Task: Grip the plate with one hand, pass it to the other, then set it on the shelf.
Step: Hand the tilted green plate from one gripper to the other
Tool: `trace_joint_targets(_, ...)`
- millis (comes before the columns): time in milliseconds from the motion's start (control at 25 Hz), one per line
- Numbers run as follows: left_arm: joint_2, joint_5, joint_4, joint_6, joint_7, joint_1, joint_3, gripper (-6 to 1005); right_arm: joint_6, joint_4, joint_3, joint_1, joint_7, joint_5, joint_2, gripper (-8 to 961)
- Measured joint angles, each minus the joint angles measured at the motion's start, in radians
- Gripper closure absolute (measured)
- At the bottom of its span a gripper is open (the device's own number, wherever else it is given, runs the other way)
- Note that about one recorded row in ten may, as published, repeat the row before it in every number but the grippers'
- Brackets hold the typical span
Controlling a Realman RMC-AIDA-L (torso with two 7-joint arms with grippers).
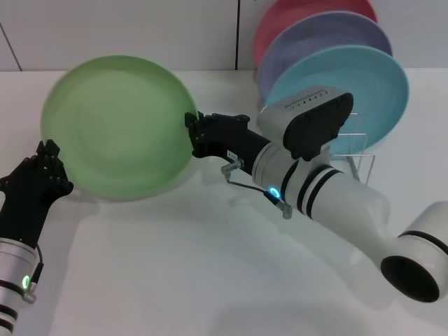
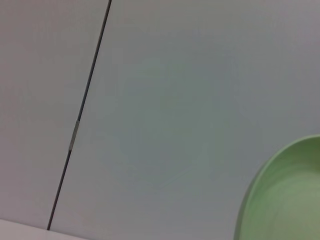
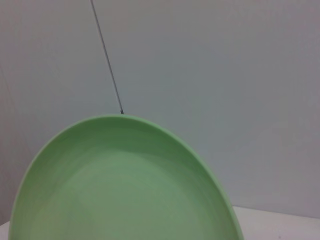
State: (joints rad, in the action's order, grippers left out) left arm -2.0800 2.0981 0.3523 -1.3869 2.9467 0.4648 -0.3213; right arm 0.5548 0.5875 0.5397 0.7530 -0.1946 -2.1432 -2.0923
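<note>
The light-green plate point(image 1: 115, 126) is held up off the white table, tilted with its face toward me. My right gripper point(image 1: 192, 133) is shut on its right rim, and the plate point(image 3: 125, 190) fills the lower part of the right wrist view. My left gripper point(image 1: 47, 162) sits against the plate's lower left edge. In the left wrist view only a slice of the plate point(image 2: 290, 200) shows at one corner. The shelf point(image 1: 362, 159), a thin silver wire rack, stands at the back right behind my right arm.
A turquoise plate point(image 1: 371, 77), a lavender plate point(image 1: 315, 38) and a pink plate point(image 1: 294, 14) stand upright in the rack. My right forearm point(image 1: 329, 189) crosses in front of the rack. A white wall runs behind the table.
</note>
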Motion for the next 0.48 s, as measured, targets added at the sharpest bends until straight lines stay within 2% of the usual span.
trace_joint_targets(480, 0.000, -0.003, -0.007, 0.015, 0.000, 0.008, -0.004, 849, -0.001, -0.008, 0.012, 0.006, 0.004, 0.000, 0.000, 927)
